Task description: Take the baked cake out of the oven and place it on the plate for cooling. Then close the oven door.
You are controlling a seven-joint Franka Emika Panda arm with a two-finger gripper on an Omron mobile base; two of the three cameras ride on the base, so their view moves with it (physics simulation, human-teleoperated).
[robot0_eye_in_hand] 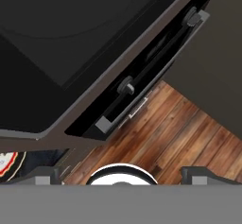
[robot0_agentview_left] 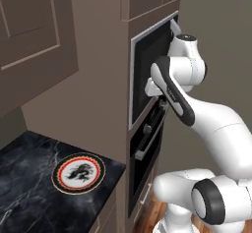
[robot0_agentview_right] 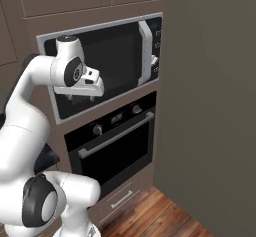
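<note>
The black oven point(robot0_agentview_right: 112, 153) sits below the silver-framed microwave point(robot0_agentview_right: 107, 56). Its oven door point(robot0_agentview_right: 120, 158) is shut, the silver bar handle point(robot0_agentview_right: 117, 134) lying across the top under the round knobs point(robot0_agentview_right: 97, 129). The baked cake is hidden behind that door. My gripper point(robot0_agentview_right: 80, 97) hangs in front of the microwave glass, above the oven's left knob, pointing down. In the hand view the gripper point(robot0_eye_in_hand: 122, 176) is open wide with nothing between its fingertips point(robot0_eye_in_hand: 45, 173), and the oven handle point(robot0_eye_in_hand: 152, 71) runs diagonally below. The plate point(robot0_agentview_left: 78, 173) lies on the black marble counter point(robot0_agentview_left: 29, 178), left of the oven.
A drawer with a small handle point(robot0_agentview_right: 122, 198) sits under the oven, above the wooden floor point(robot0_agentview_right: 155, 211). A plain wall point(robot0_agentview_right: 210, 106) closes the right side. Upper cabinets point(robot0_agentview_left: 34, 35) hang over the counter.
</note>
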